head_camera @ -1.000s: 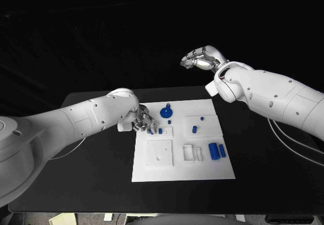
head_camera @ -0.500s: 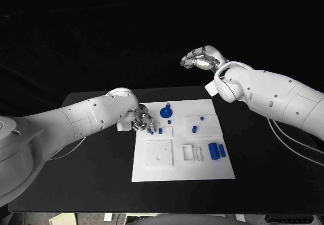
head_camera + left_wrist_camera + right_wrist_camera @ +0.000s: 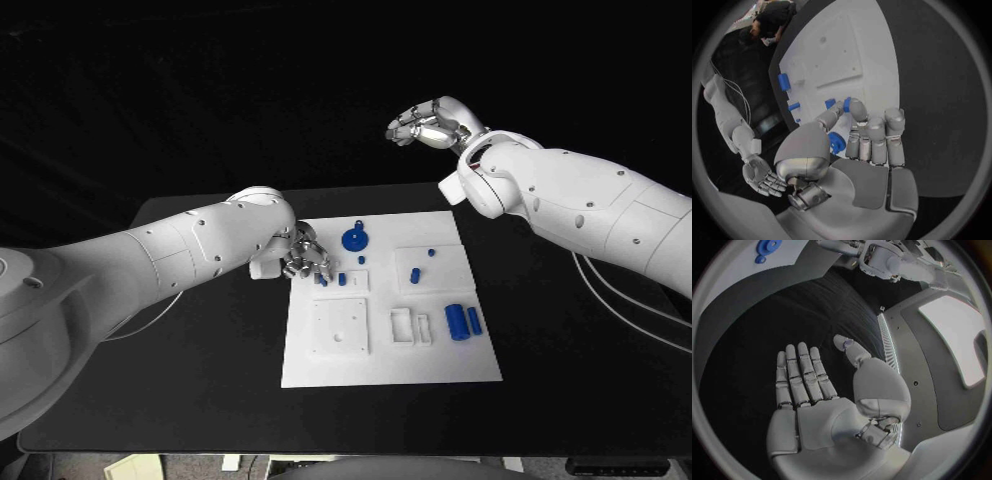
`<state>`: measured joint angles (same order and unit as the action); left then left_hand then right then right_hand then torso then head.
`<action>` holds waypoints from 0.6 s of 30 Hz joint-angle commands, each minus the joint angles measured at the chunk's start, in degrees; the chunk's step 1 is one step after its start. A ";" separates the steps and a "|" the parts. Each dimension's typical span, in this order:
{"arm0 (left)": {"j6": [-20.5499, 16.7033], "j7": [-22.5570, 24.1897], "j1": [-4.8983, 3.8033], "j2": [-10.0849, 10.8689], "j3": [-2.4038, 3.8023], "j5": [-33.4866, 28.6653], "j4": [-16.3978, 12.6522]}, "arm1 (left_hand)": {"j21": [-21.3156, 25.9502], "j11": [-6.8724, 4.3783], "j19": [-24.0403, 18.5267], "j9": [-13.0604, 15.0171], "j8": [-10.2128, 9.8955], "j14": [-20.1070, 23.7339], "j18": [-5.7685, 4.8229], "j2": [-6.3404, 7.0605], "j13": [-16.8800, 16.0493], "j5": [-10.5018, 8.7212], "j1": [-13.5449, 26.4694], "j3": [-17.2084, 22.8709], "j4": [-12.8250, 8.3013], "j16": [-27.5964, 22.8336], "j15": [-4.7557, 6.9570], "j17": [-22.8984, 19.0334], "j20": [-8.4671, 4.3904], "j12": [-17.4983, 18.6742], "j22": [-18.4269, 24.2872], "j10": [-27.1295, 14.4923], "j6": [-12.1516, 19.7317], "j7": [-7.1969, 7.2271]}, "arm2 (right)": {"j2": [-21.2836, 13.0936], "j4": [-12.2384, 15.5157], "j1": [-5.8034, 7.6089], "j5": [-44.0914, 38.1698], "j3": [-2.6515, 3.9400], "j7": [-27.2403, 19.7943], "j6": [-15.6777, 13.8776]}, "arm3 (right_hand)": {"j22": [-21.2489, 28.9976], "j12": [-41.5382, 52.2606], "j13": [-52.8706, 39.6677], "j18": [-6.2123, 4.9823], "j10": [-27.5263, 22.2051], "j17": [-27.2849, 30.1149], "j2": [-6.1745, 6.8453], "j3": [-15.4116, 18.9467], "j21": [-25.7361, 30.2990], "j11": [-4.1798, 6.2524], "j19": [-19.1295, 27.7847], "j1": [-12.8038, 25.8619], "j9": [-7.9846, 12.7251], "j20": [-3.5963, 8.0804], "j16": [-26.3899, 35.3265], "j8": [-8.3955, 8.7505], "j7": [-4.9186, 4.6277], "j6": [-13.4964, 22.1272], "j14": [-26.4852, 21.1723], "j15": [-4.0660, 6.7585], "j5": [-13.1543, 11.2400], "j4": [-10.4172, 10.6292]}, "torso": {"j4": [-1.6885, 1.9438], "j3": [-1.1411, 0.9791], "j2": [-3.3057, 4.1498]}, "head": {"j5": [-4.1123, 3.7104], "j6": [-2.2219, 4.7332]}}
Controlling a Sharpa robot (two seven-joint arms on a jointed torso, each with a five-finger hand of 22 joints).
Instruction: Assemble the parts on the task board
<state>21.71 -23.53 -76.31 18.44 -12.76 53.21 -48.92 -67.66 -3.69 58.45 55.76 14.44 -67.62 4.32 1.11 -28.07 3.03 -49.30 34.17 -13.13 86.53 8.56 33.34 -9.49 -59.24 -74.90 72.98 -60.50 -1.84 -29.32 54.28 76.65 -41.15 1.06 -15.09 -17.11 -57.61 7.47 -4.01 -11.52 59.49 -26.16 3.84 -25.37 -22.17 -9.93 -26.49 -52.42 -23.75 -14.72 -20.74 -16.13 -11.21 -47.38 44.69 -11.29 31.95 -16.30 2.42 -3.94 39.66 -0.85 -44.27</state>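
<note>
Worktop: black, carrying the board at its middle.
Board: white plate lying flat, with raised blocks and recesses on its face.
Left hand: low over the board's far left corner, fingers pointing down at the small parts there. In the left wrist view the fingers lie close together side by side, and the thumb reaches toward a small blue peg at its tip. Whether the hand actually pinches that peg cannot be told.
Right hand: raised beyond the far edge of the worktop, well apart from the board. In the right wrist view the palm is flat, fingers straight, thumb out to the side; it holds nothing.
Gear: blue round part with a knob, on the board's far edge, just beside the left hand.
Short pegs: small blue pieces standing in the block at the left fingertips.
Middle pegs: two blue pieces on the raised square at the board's far right.
Cylinders: two blue pieces lying side by side near the board's right edge.
Brackets: white frames on the board, just left of the cylinders.
Square plate: white, with holes, on the board's left half.
</note>
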 commanded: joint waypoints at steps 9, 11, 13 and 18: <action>0.20 0.32 0.36 -0.05 -0.14 -0.30 -0.59 | -0.18 0.11 -0.49 -0.74 -0.47 -0.64 2.43 2.30 0.01 -0.21 0.68 -1.18 0.35 0.30 1.23 -0.11 -5.49 0.04 0.12 0.28 2.12 -1.03 | -0.01 0.01 -0.01 -0.26 0.05 -0.15 0.32 | -0.06 -0.32 0.08 -1.12 0.26 0.11 -0.04 -0.15 0.29 -0.12 0.14 0.09 0.07 -0.20 -0.38 -0.28 -0.19 0.13 -0.35 -0.09 0.27 0.19 | 0.05 -0.03 0.03 | -0.02 0.00; 0.37 0.27 0.36 -0.01 -0.14 -0.30 -0.70 | -0.19 0.10 -0.49 -0.80 -0.44 -0.63 2.44 2.42 0.02 -0.20 0.70 -1.34 0.32 0.30 1.24 -0.11 -5.49 0.05 0.13 0.27 2.02 -1.02 | -0.01 0.05 -0.01 -0.26 0.05 -0.15 0.31 | -0.07 -0.33 0.08 -1.12 0.26 0.12 -0.05 -0.15 0.29 -0.12 0.14 0.09 0.07 -0.20 -0.39 -0.28 -0.20 0.13 -0.36 -0.09 0.27 0.19 | 0.03 -0.02 0.03 | -0.03 0.00; 0.55 0.23 0.36 0.00 -0.14 -0.30 -0.78 | -0.19 0.09 -0.50 -0.85 -0.43 -0.63 2.45 2.54 0.02 -0.19 0.73 -1.50 0.26 0.30 1.25 -0.12 -5.49 0.05 0.13 0.27 1.97 -1.01 | -0.01 0.05 -0.01 -0.26 0.05 -0.16 0.30 | -0.07 -0.33 0.08 -1.13 0.27 0.14 -0.05 -0.15 0.30 -0.12 0.14 0.08 0.08 -0.21 -0.40 -0.28 -0.20 0.13 -0.36 -0.09 0.27 0.19 | 0.02 -0.01 0.02 | -0.04 -0.03; 0.54 0.19 0.36 0.10 -0.14 -0.30 -1.01 | -0.19 0.08 -0.52 -1.00 -0.44 -0.62 2.48 2.78 0.01 -0.19 0.86 -1.93 0.17 0.30 1.26 -0.13 -5.48 0.06 0.15 0.26 1.93 -1.00 | -0.02 0.04 -0.01 -0.26 0.05 -0.15 0.29 | -0.07 -0.34 0.08 -1.13 0.27 0.16 -0.04 -0.15 0.30 -0.13 0.15 0.08 0.09 -0.21 -0.43 -0.29 -0.20 0.14 -0.37 -0.09 0.28 0.19 | 0.01 0.01 0.02 | -0.06 -0.07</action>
<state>21.70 -23.57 -76.37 18.71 -12.73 53.21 -49.50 -67.66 -3.69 58.25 54.79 14.10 -67.73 5.45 3.33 -28.07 3.04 -48.55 32.54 -12.92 86.53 9.05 33.29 -9.28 -59.24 -74.84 72.97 -60.09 -1.44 -29.32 54.27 76.65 -41.16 1.06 -15.08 -17.11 -57.60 7.47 -4.01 -11.51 59.49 -26.09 3.84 -25.37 -22.17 -9.93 -26.49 -52.42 -23.75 -14.72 -20.98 -16.13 -11.19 -47.40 44.69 -11.28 31.95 -16.30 2.43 -3.95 39.68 -0.89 -44.31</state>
